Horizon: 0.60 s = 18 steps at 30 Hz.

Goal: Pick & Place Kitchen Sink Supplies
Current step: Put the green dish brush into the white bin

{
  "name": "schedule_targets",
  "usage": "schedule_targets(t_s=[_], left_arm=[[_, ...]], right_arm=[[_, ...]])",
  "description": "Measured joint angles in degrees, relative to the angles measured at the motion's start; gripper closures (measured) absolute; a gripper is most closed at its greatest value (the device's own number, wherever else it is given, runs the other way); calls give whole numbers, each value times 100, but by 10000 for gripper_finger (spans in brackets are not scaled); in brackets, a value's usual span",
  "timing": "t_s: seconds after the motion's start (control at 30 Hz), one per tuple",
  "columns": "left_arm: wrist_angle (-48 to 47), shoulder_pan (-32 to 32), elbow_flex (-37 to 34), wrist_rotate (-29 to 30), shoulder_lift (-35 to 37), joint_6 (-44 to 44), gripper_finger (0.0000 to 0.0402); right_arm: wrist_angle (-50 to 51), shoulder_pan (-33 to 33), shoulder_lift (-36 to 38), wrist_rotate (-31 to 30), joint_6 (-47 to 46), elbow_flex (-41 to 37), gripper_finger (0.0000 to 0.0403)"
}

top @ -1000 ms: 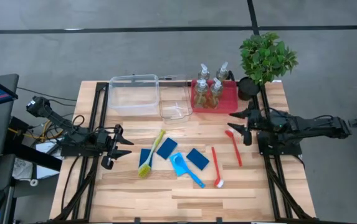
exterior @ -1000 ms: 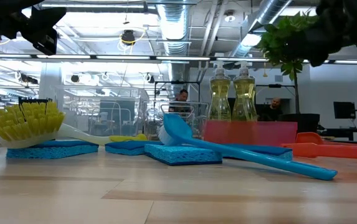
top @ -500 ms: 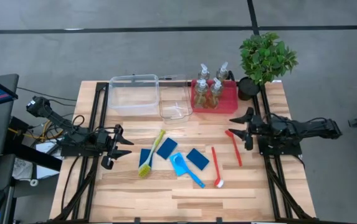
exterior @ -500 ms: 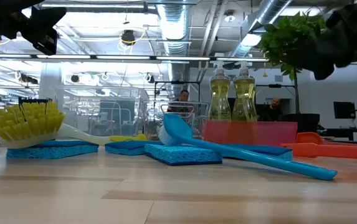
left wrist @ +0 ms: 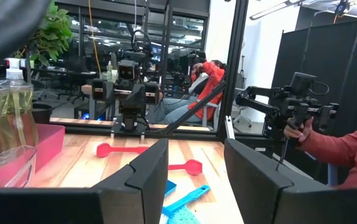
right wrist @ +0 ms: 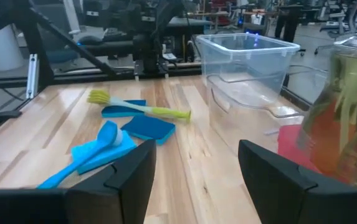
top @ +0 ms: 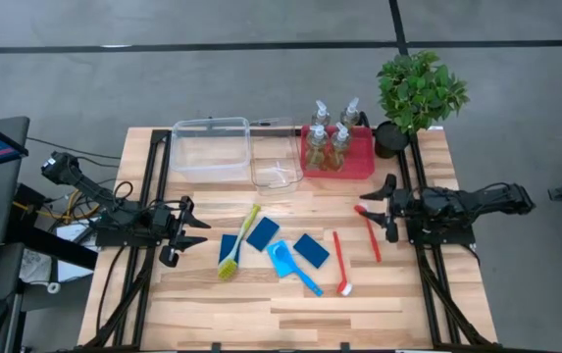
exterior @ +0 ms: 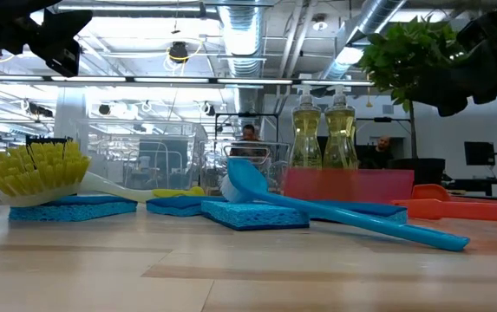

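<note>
Pump bottles (top: 328, 137) of yellow-green liquid stand in the red tray (top: 359, 165) at the far right. Blue sponges (top: 311, 250) (top: 263, 232) lie mid-table. The green brush (top: 238, 243) rests with its head on one sponge, and the blue brush (top: 293, 267) lies over another. Two red brushes (top: 340, 263) (top: 368, 231) lie flat to the right. My left gripper (top: 192, 227) stands open at the table's left. My right gripper (top: 388, 208) stands open at the table's right, beside the head of the nearer red brush. Neither holds anything (left wrist: 195, 180) (right wrist: 197, 174).
Two clear plastic bins (top: 212, 149) (top: 277, 165) stand at the far edge, left of the red tray. A potted green plant (top: 418, 90) sits at the far right corner. Bare wood (top: 290, 319) runs along the near edge. People sit in the room beyond (left wrist: 206, 87).
My right gripper has moved toward the table's near edge and sunk a little, still open. The left arm and all the supplies have kept still.
</note>
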State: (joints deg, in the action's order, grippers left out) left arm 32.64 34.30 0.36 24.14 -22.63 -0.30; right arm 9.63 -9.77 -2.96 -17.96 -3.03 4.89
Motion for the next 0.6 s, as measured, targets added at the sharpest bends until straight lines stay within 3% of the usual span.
schedule_targets(t_s=[0.6], left_arm=[[464,-1,-2,0,0,2,243]], right_arm=[[266,-110,-2,9,-153,4,182]])
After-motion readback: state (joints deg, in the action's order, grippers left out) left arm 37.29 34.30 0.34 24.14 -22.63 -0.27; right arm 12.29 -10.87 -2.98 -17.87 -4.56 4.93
